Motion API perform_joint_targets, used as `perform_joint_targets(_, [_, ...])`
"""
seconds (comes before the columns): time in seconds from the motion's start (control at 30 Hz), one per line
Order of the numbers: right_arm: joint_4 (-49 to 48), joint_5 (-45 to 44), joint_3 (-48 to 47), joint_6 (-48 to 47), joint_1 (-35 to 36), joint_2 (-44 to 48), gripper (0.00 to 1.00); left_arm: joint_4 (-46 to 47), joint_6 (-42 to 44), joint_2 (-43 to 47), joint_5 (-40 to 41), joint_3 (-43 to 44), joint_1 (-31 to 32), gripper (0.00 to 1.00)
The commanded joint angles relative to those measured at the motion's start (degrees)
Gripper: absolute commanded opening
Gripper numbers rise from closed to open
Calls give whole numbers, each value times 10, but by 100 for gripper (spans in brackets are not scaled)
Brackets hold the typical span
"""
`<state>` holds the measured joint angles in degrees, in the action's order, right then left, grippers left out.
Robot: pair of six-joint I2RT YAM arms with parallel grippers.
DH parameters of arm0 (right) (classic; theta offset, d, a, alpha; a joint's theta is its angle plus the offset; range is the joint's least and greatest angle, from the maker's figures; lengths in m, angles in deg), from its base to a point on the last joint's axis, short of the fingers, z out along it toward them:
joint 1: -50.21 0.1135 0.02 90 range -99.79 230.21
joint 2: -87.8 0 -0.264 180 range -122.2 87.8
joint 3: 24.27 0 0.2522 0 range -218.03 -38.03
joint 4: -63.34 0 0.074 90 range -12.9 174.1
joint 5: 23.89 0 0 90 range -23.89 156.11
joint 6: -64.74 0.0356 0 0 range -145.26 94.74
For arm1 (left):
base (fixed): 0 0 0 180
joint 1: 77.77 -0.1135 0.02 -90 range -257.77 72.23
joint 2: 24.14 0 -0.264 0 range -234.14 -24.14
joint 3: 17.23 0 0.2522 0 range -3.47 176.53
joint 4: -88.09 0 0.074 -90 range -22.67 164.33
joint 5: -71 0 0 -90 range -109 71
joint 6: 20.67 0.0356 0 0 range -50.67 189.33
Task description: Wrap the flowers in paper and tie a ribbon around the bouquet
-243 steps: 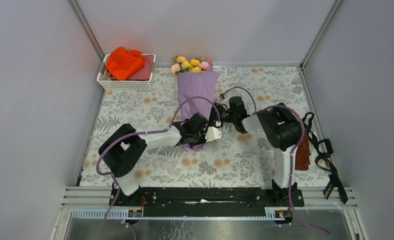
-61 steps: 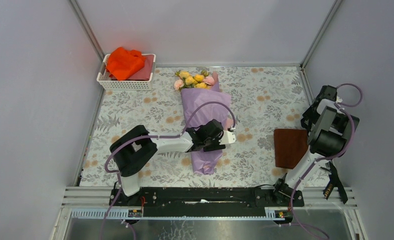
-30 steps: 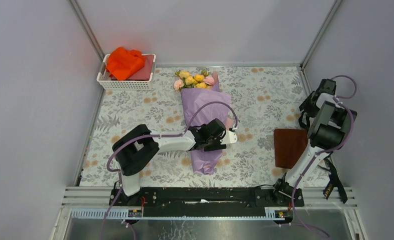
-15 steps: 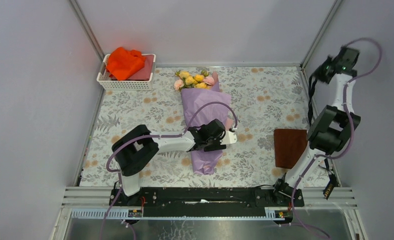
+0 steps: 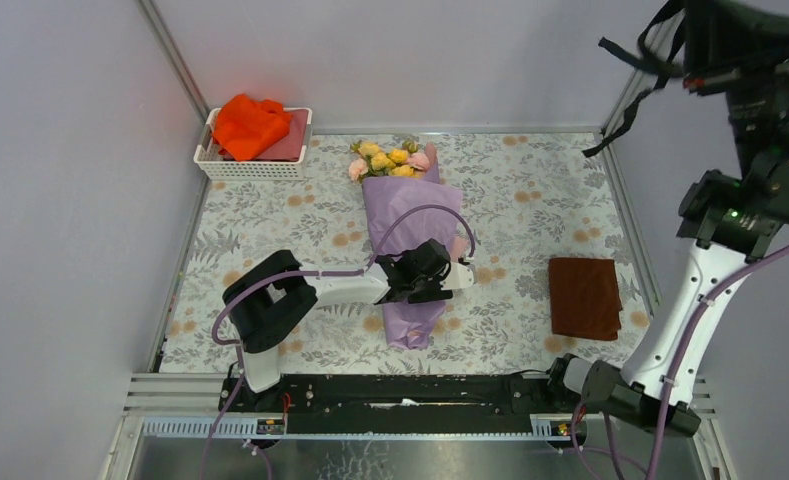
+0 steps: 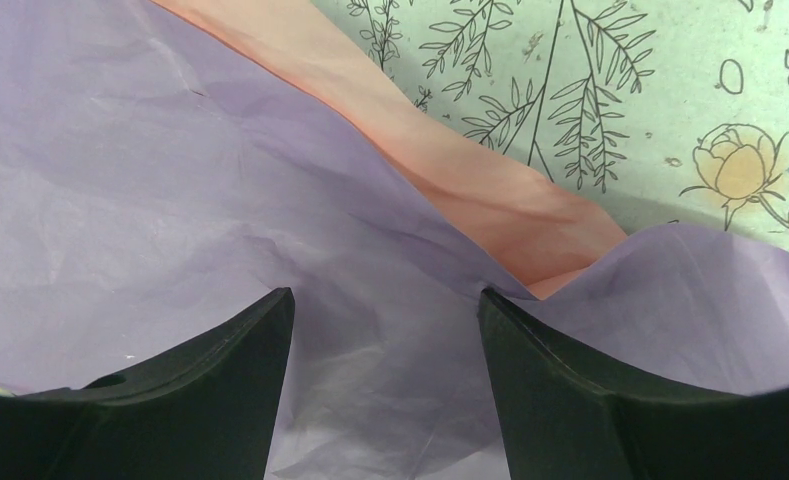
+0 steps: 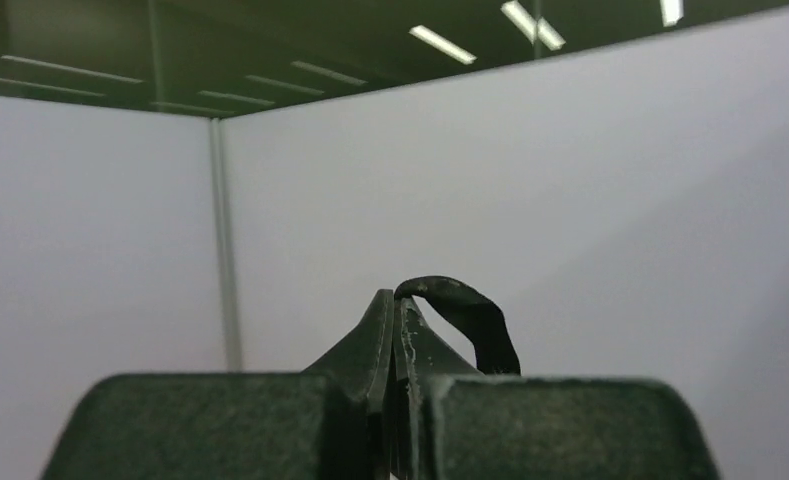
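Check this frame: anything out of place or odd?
Yes: the long black satin ribbon hangs pinched in the shut right gripper, held high in the air, far from the lavender-paper bouquet. The wrap gapes by the open left gripper, baring its pink inner layer.

Orange cloth (image 5: 248, 124) in white basket (image 5: 252, 169); brown pad (image 5: 582, 297) on floral tablecloth (image 5: 530, 190).
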<state>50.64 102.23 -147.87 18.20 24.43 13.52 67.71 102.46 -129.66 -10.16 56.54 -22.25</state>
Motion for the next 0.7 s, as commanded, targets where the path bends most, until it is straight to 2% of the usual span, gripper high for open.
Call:
perform_joint_targets(0.0, [-85, 81, 218, 118, 11, -2, 0, -74, 6, -60, -4, -41, -2, 76])
perform_joint_targets(0.03, [-82, 87, 264, 115, 19, 12, 0, -75, 7, -61, -3, -40, -2, 76])
perform_joint_targets(0.1, [-7, 84, 333, 70, 39, 37, 0, -76, 8, -62, -2, -38, -2, 76])
perform_joint_targets(0.17, [107, 45, 398, 19, 51, 60, 0, -75, 10, -62, -1, -37, -2, 76])
perform_joint_targets(0.3, [178, -23, 551, -20, 52, 65, 0, -75, 11, -64, 0, -36, -2, 76])
perform_joint_targets(0.43, [251, 0, 550, -67, 73, -11, 0, -73, 16, -64, -1, -40, -2, 76])
perform_joint_targets(0.57, [370, -78, 478, -177, 225, -63, 0, -71, 17, -66, 3, -43, -2, 76])
perform_joint_targets(0.67, [450, -108, 434, -226, 329, -98, 0, -69, 16, -62, 6, -47, -2, 76])
